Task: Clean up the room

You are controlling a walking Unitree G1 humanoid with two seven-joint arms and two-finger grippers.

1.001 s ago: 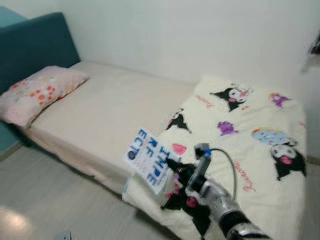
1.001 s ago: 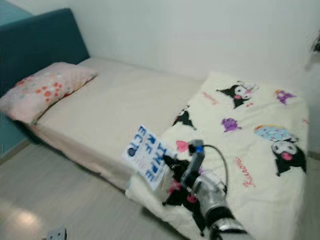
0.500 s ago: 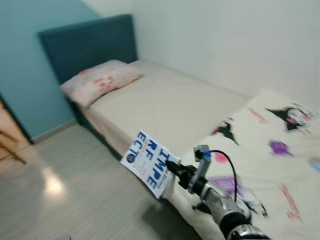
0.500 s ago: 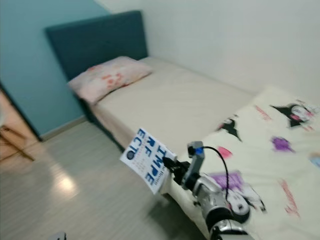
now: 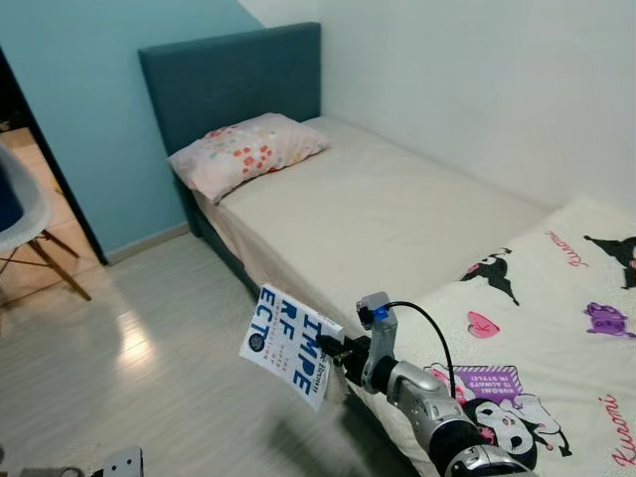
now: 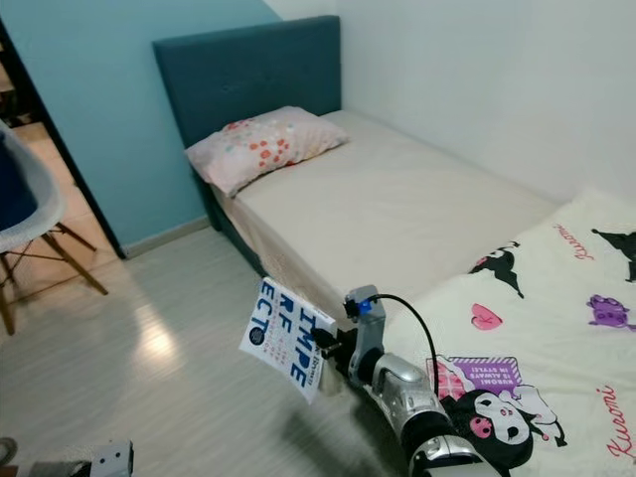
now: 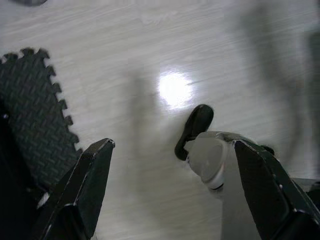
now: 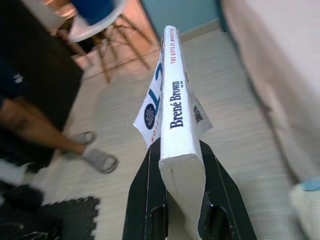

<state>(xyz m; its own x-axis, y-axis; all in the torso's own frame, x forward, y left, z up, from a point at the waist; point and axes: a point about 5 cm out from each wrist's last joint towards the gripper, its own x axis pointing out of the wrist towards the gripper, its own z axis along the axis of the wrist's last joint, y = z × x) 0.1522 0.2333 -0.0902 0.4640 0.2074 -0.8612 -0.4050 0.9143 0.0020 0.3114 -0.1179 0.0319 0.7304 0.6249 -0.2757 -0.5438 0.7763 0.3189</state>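
Head views: right gripper (image 5: 336, 350) is clamping the book (image 5: 290, 344) by one edge, out over the floor (image 5: 149, 378) beside the bed (image 5: 397, 209); a light, floppy paperback, likely sagging. Right wrist: fingers (image 8: 145, 200) are pinching it near the spine, the firmest hold. Left wrist: left gripper (image 7: 170, 195) is hanging open over floor.

Book (image 5: 291, 346) — white, blue lettering.
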